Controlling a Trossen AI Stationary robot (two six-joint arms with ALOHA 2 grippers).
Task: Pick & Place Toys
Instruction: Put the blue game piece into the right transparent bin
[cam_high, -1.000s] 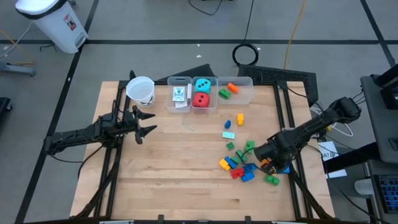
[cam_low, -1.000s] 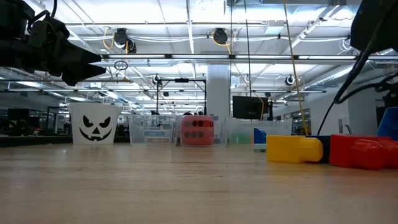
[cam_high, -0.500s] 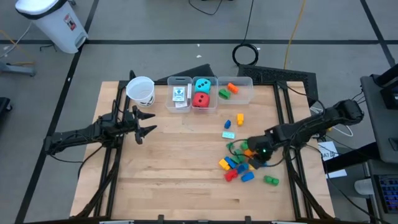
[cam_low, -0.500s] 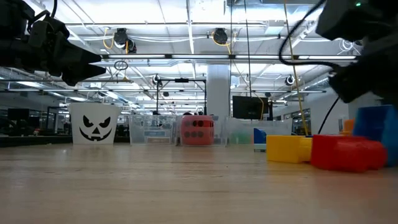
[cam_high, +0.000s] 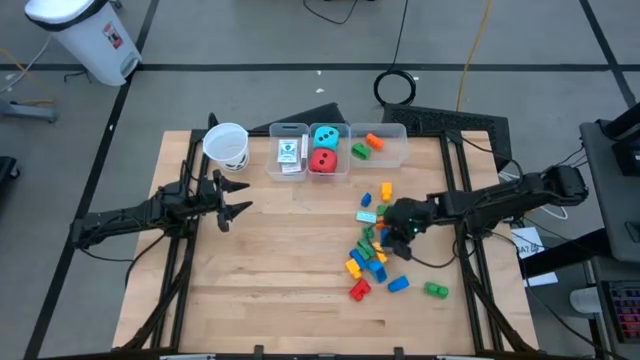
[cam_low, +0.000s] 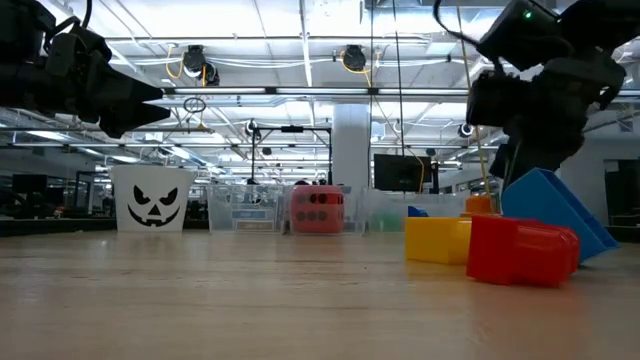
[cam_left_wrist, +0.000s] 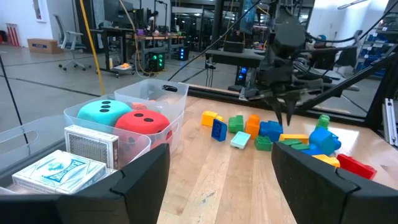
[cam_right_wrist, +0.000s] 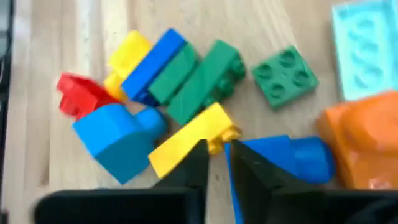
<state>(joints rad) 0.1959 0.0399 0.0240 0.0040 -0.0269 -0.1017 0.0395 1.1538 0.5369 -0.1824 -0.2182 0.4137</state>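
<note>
Loose plastic bricks (cam_high: 372, 250) lie in a heap right of the table's middle. My right gripper (cam_high: 402, 226) slants down over the heap's far right part, its fingertips (cam_right_wrist: 217, 152) only a narrow slit apart, nothing between them. The yellow brick (cam_right_wrist: 189, 138) and a blue brick (cam_right_wrist: 283, 158) lie right by the tips. A green brick (cam_high: 436, 290) lies alone nearer the front. The teal die (cam_high: 324, 137) and red die (cam_high: 322, 160) sit in the middle bin, the card packs (cam_high: 288, 153) in the left bin. My left gripper (cam_high: 236, 196) hangs open and level at the left. My right gripper points slanting down at the heap, its fingertips (cam_right_wrist: 200, 155) over the yellow brick's studded end (cam_right_wrist: 217, 129) and beside a blue brick. Whether the tips touch either brick, I cannot tell.
Three clear bins (cam_high: 404, 132) stand in a row at the far edge; the right one holds an orange and a green brick (cam_high: 368, 145). A white paper cup (cam_high: 227, 145) stands left of them. Bare wood spreads across the table's middle and left front.
My right gripper has gone from the heap's near right side toward the table's left and far edge, rolling its wrist and tipping its fingers. The heap has been shoved leftward and bunched up; a blue brick now leans tilted. The lone green brick has stayed.
</note>
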